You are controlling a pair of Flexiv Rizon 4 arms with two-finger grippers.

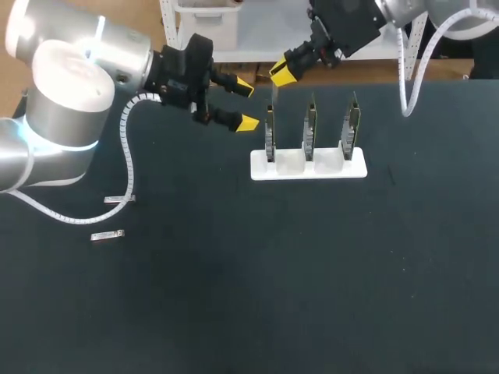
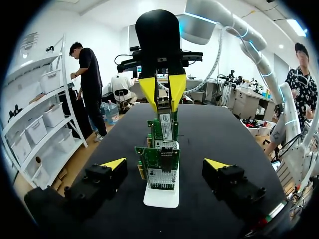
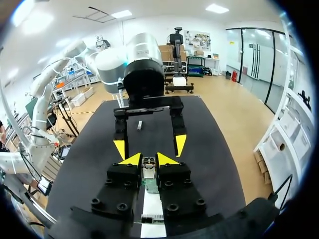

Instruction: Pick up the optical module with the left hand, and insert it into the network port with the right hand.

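My right gripper point(image 1: 281, 75) hangs over the leftmost of three upright green network cards point(image 1: 270, 134) and is shut on a small silver optical module point(image 1: 270, 97). The module points down at that card's top edge. In the right wrist view the module point(image 3: 148, 167) sits pinched between the yellow tips of the right gripper point(image 3: 148, 160). My left gripper point(image 1: 246, 104) is open and holds nothing, just left of the cards. In the left wrist view the left gripper point(image 2: 165, 164) straddles the row of cards point(image 2: 159, 167), with the module point(image 2: 166, 117) held above them.
The cards stand in a white holder point(image 1: 309, 167) at the middle back of the black table. Two spare silver modules lie at the left, one point(image 1: 119, 199) beside the left arm's cable and one point(image 1: 107, 235) nearer the front.
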